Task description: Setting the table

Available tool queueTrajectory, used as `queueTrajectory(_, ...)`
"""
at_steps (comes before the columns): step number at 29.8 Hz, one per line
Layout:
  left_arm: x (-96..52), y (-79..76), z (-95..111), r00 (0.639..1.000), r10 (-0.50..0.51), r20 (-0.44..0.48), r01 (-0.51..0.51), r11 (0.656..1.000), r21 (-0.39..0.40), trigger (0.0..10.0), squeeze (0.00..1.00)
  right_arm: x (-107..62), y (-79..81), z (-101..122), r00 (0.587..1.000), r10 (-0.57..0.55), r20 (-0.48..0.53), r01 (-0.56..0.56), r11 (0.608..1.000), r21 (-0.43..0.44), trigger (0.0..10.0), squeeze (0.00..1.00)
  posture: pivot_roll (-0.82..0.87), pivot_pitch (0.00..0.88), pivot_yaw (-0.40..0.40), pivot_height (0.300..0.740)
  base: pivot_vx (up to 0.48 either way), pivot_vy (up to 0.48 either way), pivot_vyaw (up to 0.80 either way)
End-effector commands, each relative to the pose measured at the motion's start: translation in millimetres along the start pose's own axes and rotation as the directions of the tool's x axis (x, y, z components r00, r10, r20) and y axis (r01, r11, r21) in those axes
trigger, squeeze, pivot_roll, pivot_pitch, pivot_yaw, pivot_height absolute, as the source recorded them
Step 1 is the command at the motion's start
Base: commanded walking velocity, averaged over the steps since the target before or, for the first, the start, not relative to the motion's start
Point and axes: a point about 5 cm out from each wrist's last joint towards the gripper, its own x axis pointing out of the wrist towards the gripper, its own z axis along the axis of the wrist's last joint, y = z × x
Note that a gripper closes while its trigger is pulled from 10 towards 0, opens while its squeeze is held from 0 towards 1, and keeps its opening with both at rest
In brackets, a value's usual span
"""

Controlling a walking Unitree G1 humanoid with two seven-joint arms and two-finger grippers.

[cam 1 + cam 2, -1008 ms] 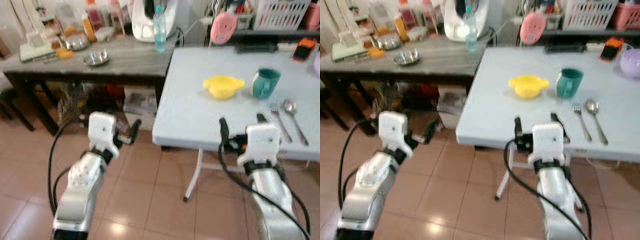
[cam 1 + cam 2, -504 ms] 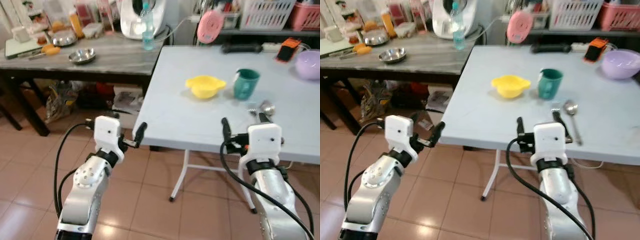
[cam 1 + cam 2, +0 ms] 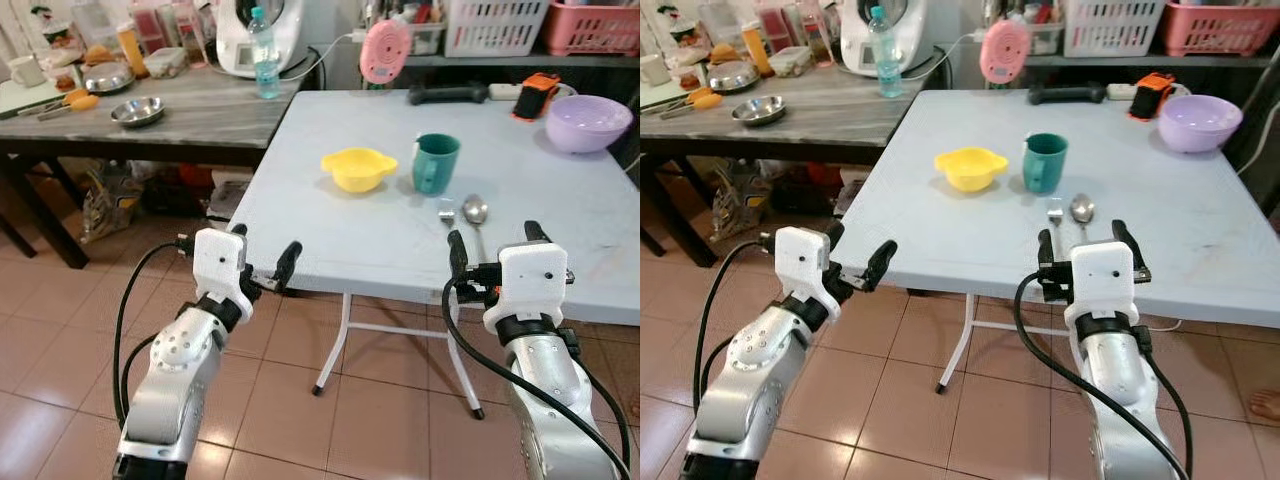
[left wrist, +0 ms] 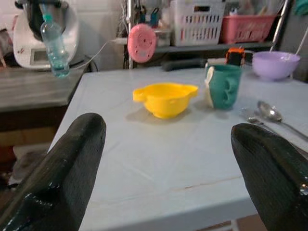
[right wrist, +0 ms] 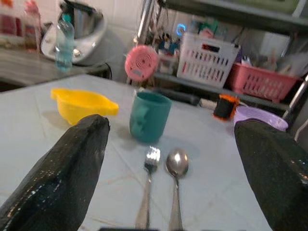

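Two desks: pale blue desk (image 3: 380,240) in front of the robot; dark wooden desk (image 3: 200,125) adjoining it on the robot's left.
Yellow bowl (image 3: 358,168): upright on the pale blue desk, toward its middle, just left of the mug.
Green mug (image 3: 434,163): upright, just beside the yellow bowl, apart from it.
Fork (image 5: 147,185): flat on the pale blue desk, nearer the robot than the mug, lying alongside the spoon.
Spoon (image 5: 176,180): flat, just right of the fork, bowl end toward the mug.
Purple bowl (image 3: 583,123): far right of the pale blue desk, well apart from the setting.
Left end effector (image 3: 262,270): held at the near left edge of the pale blue desk, fingers (image 4: 67,168) spread wide, gripping nothing.
Right end effector (image 3: 492,248): held over the near edge of the pale blue desk, just short of the fork and spoon handles, fingers (image 5: 62,178) spread wide, gripping nothing.
Dark wooden desk contents: water bottle (image 3: 264,54), white appliance (image 3: 240,35), steel dish (image 3: 138,110).
Background: pink round device (image 3: 384,50) at the far edge of the pale blue desk; white basket (image 3: 490,25) and pink basket (image 3: 590,28) on a shelf behind.
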Motion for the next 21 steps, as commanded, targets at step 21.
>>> queueTrajectory(21,-6.2,-2.1,-2,0.998,-0.057,-0.013,0.057,0.998,-0.021,10.0,0.00,5.8,27.5,7,0.986,0.165,0.036,-0.166,0.985,0.037,10.0,0.00,-0.09,0.024,0.079,0.740,0.301,0.000,0.00)
